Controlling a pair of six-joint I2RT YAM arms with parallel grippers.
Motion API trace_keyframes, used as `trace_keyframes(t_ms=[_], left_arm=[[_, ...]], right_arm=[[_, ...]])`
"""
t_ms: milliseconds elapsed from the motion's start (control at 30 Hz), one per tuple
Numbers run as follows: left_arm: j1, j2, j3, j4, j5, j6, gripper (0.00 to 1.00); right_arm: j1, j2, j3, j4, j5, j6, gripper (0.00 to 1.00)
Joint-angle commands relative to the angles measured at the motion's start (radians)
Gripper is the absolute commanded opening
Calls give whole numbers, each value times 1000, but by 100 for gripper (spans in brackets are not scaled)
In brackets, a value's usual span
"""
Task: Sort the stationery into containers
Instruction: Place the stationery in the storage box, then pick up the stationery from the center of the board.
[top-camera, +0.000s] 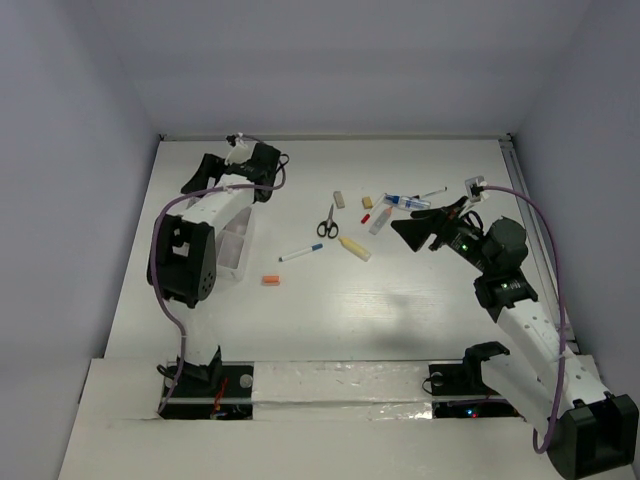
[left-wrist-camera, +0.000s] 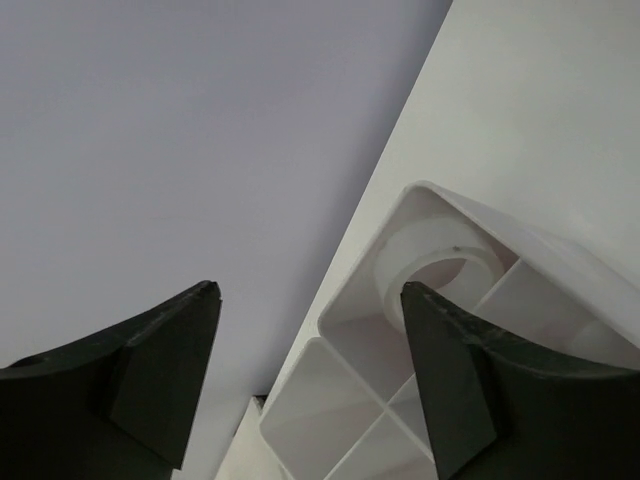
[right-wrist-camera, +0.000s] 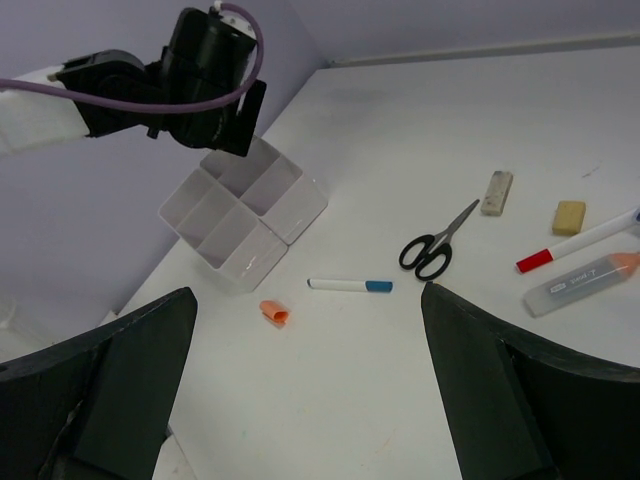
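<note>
The white compartment box (top-camera: 236, 246) stands at the left, under my left arm. My left gripper (left-wrist-camera: 308, 288) hangs open and empty above its far corner, where a white tape roll (left-wrist-camera: 440, 265) lies in the corner compartment. Loose stationery lies mid-table: black scissors (right-wrist-camera: 435, 245), a blue-capped pen (right-wrist-camera: 350, 286), an orange bit (right-wrist-camera: 273, 312), a beige eraser (right-wrist-camera: 497, 192), a yellowish eraser (right-wrist-camera: 569, 216), a red-capped pen (right-wrist-camera: 575, 243) and a cream tube (top-camera: 354, 248). My right gripper (top-camera: 412, 228) is open, raised to the right of the pile, holding nothing.
A grey glue stick with an orange cap (right-wrist-camera: 580, 283) lies by the red-capped pen. A clear blue-capped bottle and another pen (top-camera: 412, 201) sit at the back right. The left wall runs close beside the box (right-wrist-camera: 245, 215).
</note>
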Motion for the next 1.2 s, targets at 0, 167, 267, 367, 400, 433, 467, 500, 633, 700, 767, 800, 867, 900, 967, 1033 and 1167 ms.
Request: trace_keyframes(t_ms=[0, 167, 267, 367, 400, 433, 467, 500, 633, 700, 767, 800, 867, 900, 967, 1033, 1167], left_arm=[[-24, -100, 99, -16, -26, 4, 75], [-33, -134, 148, -24, 15, 9, 78], [-33, -140, 144, -23, 3, 21, 77], [-33, -145, 150, -45, 39, -16, 77], [-42, -152, 156, -58, 61, -31, 76], [-43, -177, 174, -59, 88, -43, 76], [-67, -192, 185, -66, 160, -84, 76], [-78, -214, 206, -72, 205, -100, 76], [-130, -405, 179, -24, 476, -157, 76], [-148, -496, 122, 45, 637, -175, 77], [-159, -642, -2, 91, 796, -198, 78], [-159, -695, -48, 147, 847, -209, 80], [-159, -838, -193, 210, 939, -243, 81], [-159, -881, -232, 223, 963, -255, 82], [-168, -985, -336, 253, 1019, -281, 83], [-168, -1069, -417, 278, 1059, -302, 86], [-168, -1171, -540, 403, 1223, -326, 94]], right_arm=[[6, -5, 15, 20, 9, -18, 100], [6, 6, 20, 9, 8, -22, 100], [6, 13, 23, 6, 8, -25, 100], [6, 10, 25, 0, 15, -33, 100], [6, 10, 26, -8, 20, -34, 100], [6, 16, 26, -13, 24, -36, 99], [6, 24, 31, -20, 24, -41, 98], [6, 33, 41, -36, 17, -42, 95], [15, 93, 61, -54, -6, -47, 91], [15, 131, 71, -66, -8, -59, 91], [44, 157, 89, -80, -6, -71, 91], [55, 183, 97, -98, 0, -88, 91], [92, 211, 124, -137, 40, -125, 91], [104, 243, 135, -154, 58, -137, 91], [113, 277, 176, -192, 118, -177, 91], [141, 331, 204, -238, 194, -194, 91], [162, 439, 285, -290, 329, -217, 86]])
